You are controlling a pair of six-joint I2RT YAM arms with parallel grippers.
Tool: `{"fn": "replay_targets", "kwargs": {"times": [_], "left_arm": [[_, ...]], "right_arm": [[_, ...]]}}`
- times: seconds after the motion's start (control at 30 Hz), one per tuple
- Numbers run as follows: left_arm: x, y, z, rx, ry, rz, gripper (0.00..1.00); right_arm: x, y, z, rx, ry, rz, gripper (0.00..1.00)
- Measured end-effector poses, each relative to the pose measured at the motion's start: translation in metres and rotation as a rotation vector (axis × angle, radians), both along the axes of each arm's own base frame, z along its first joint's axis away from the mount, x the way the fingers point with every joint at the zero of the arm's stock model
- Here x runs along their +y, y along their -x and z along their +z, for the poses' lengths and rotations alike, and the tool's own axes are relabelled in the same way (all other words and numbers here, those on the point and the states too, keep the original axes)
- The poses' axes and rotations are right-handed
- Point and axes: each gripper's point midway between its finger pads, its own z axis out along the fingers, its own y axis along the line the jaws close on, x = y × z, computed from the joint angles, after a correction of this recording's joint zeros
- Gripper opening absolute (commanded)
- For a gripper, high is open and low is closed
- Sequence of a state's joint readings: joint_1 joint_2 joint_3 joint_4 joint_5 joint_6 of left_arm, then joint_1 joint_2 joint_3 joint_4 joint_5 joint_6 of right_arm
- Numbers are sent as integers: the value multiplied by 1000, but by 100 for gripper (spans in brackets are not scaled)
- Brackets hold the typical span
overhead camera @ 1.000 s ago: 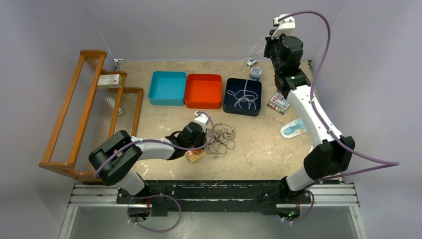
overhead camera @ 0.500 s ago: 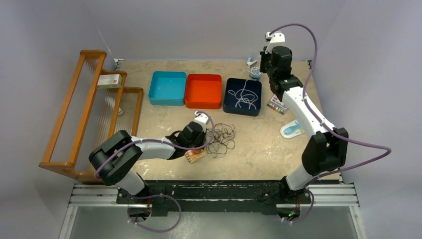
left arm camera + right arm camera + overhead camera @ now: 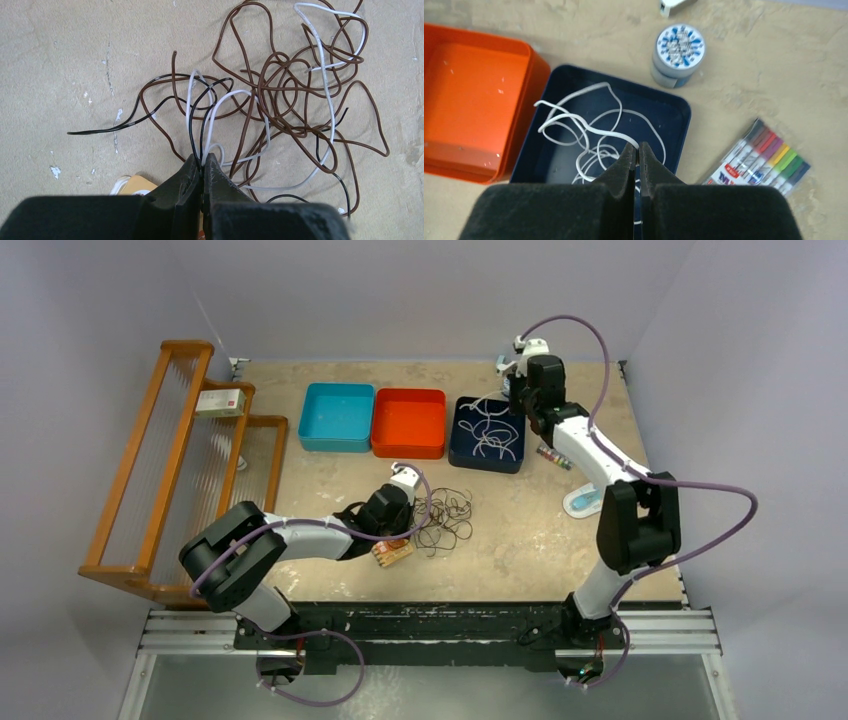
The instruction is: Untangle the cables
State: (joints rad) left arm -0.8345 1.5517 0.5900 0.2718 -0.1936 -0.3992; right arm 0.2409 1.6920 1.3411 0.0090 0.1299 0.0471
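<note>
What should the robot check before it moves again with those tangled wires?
1. Left pincer has a grip: ok. It is shut on white and black strands of the tangled cables.
2. Tangle undone: not ok. Brown, white and black strands cross in many loops.
3. White cable lies inside the navy tray: ok, as far as it shows.
4. Right pincer free of the white cable: cannot tell. It is shut above the tray, and the cable runs right up to its tips.
5. Marker pack outside the tray: ok. It lies beside it on the table.
</note>
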Motion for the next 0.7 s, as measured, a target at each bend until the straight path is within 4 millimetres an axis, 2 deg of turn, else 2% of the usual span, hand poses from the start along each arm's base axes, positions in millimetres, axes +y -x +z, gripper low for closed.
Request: {"fn": "replay_targets", "kwargs": {"times": [0.2,0.3,0.57,0.7], "left_arm": [[0,0,0,0,-2,2,0],[0,0,0,-1,-3,3,0],[1,-2,0,-3,-6,8,0],[2,-2,0,-6,-11,14,0]], "right_arm": [[2,10,-49,130,15,16,0],[2,14,-66,180,24,19,0],[4,17,-96,256,24,24,0],[5,15,-107,280,29,25,15]]}}
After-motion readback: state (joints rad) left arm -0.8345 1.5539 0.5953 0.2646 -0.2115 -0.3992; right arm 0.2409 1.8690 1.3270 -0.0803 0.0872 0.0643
